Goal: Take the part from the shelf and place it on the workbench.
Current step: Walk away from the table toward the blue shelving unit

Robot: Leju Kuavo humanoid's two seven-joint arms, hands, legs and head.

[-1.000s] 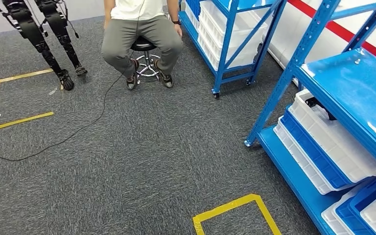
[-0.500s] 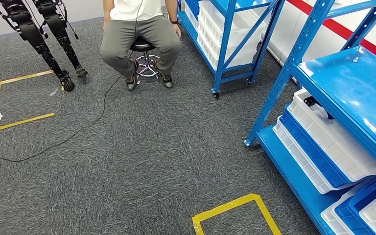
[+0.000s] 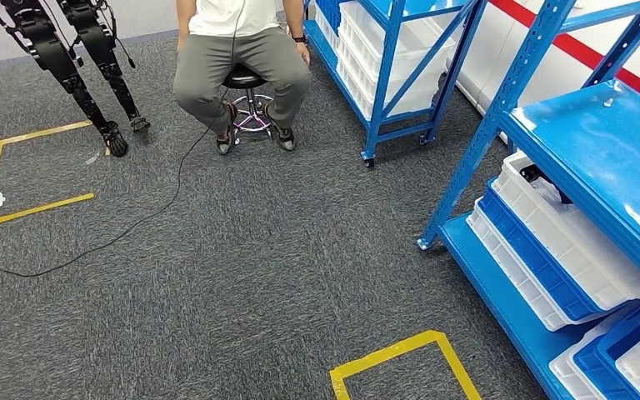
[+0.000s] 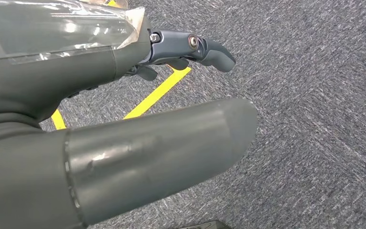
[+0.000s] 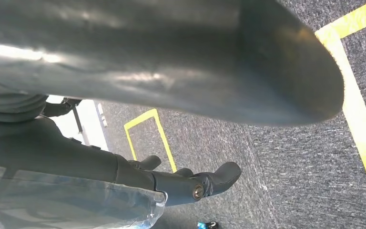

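Note:
In the head view a blue shelf [image 3: 600, 150] stands at the right, with white and blue bins [image 3: 575, 242] stacked under its top board. A dark part [image 3: 540, 175] lies in the rear end of the uppermost white bin. My left hand [image 4: 100, 71] hangs over grey carpet, its fingers [image 4: 205, 47] stretched out and apart from the thumb, with nothing in it. My right hand [image 5: 76, 157] also hangs over the carpet, its fingers [image 5: 214, 179] extended and holding nothing.
A person [image 3: 237, 58] sits on a stool ahead. A second blue shelf [image 3: 392, 75] with white bins stands beside them. Another robot's legs [image 3: 83, 75] are at the far left. Yellow tape [image 3: 400, 358] marks squares on the carpet, and a black cable [image 3: 117, 237] crosses it.
The whole head view wobbles by a few pixels, so the camera has shifted slightly. Nothing in the scene has moved.

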